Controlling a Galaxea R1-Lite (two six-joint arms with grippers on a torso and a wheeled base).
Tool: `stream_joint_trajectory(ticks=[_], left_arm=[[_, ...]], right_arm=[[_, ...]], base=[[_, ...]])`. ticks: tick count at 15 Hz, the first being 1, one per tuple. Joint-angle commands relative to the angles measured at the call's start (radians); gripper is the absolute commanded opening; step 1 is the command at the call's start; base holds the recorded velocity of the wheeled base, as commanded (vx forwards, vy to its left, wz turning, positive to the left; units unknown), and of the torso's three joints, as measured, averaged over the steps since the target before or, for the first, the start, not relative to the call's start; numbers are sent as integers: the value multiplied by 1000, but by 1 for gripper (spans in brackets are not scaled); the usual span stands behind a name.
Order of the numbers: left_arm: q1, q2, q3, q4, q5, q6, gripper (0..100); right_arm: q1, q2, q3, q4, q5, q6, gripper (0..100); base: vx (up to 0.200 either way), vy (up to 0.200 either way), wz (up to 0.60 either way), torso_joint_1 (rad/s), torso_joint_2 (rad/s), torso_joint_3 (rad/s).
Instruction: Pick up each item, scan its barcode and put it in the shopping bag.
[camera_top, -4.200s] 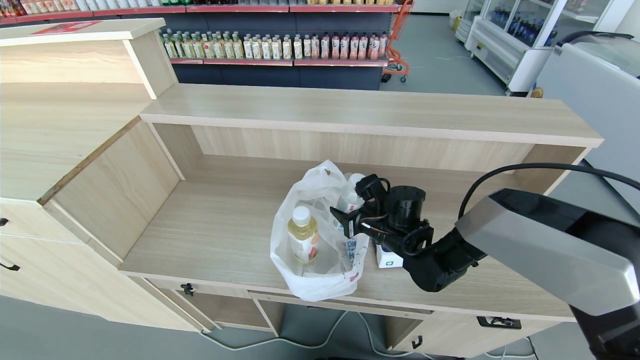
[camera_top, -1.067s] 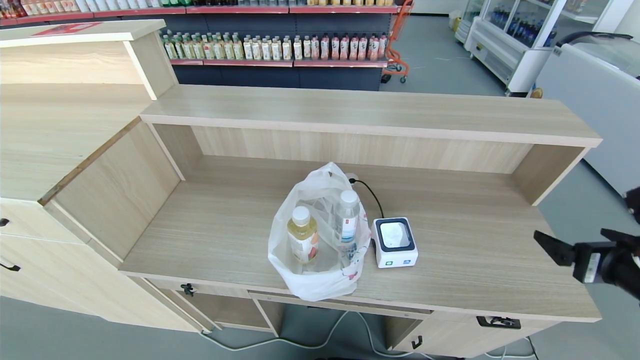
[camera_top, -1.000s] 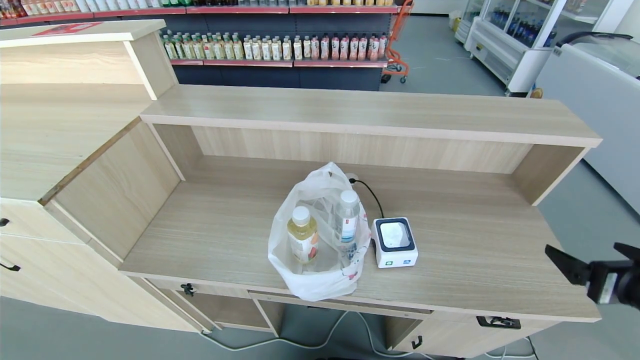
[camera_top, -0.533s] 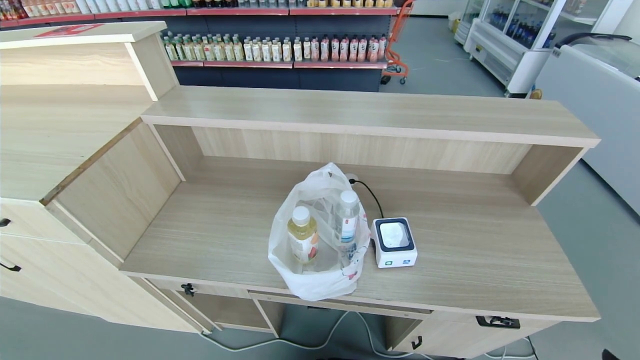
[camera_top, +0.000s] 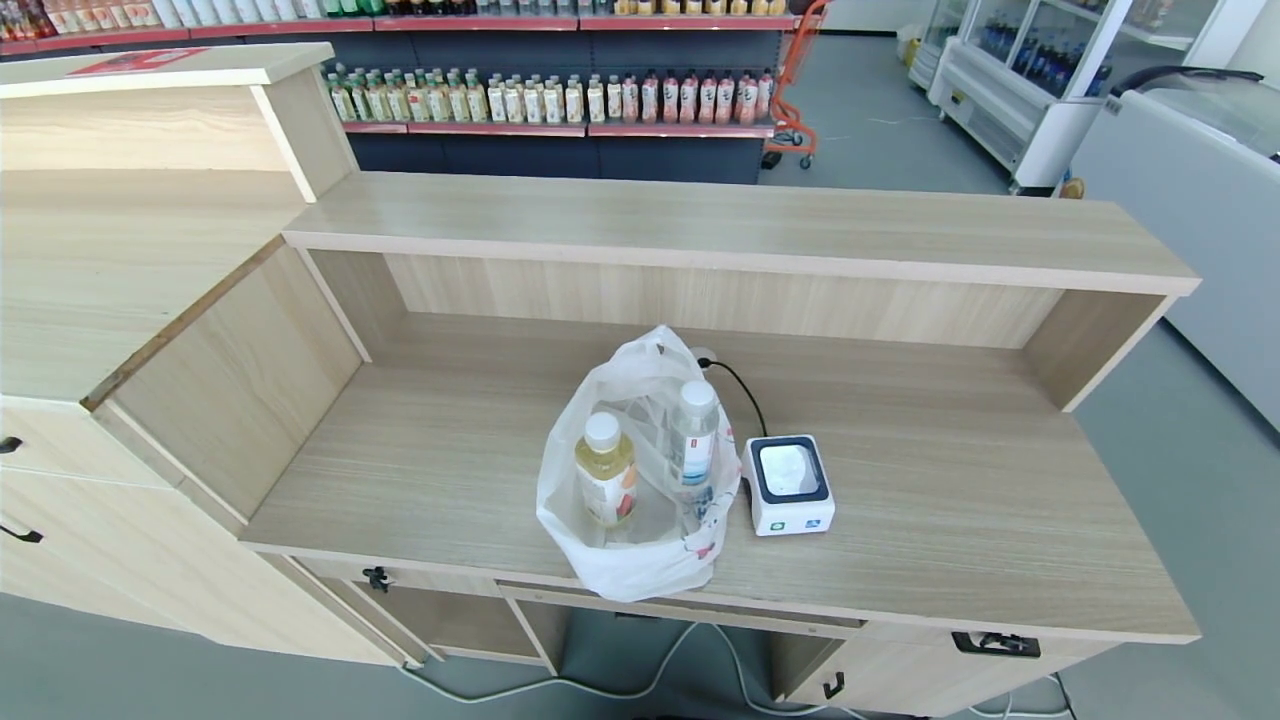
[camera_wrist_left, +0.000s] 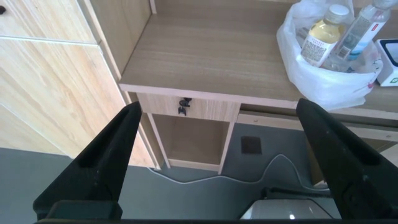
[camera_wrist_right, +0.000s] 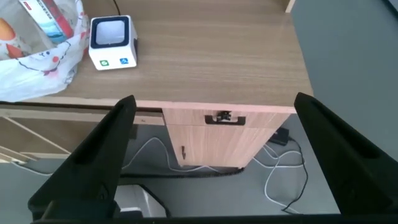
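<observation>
A white plastic shopping bag (camera_top: 640, 545) stands open near the counter's front edge. Inside it a yellow drink bottle (camera_top: 605, 470) and a clear water bottle (camera_top: 695, 432) stand upright. A small white barcode scanner (camera_top: 790, 485) with a dark-framed window sits touching the bag's right side. My left gripper (camera_wrist_left: 217, 180) hangs open and holds nothing, high in front of the counter, with the bag (camera_wrist_left: 323, 74) farther off. My right gripper (camera_wrist_right: 211, 174) is open too, in front of the counter's right part, short of the scanner (camera_wrist_right: 111, 42) and the bag (camera_wrist_right: 37, 59).
The wooden counter (camera_top: 950, 500) has a raised back shelf (camera_top: 740, 225) and a tall side wall at left (camera_top: 230, 390). A black cable (camera_top: 740, 385) runs from the scanner to the back. Drawer handles (camera_wrist_right: 221, 117) sit under the front edge. Store shelves stand behind.
My right arm let go of the water bottle in the bag, pulled back to the right and up, out of the head view. The bag, the yellow bottle and the scanner stayed put.
</observation>
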Motion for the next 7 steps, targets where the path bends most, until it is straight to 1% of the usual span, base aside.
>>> stream_joint_trajectory(ticks=[1, 7], left_arm=[[0, 1, 0, 0, 0, 0, 100], [0, 1, 0, 0, 0, 0, 100]], right_arm=[[-1, -22, 1, 10, -2, 6, 100], [-1, -22, 1, 10, -3, 8, 100]], base=[[0, 0, 0, 0, 0, 0], [0, 0, 0, 0, 0, 0]])
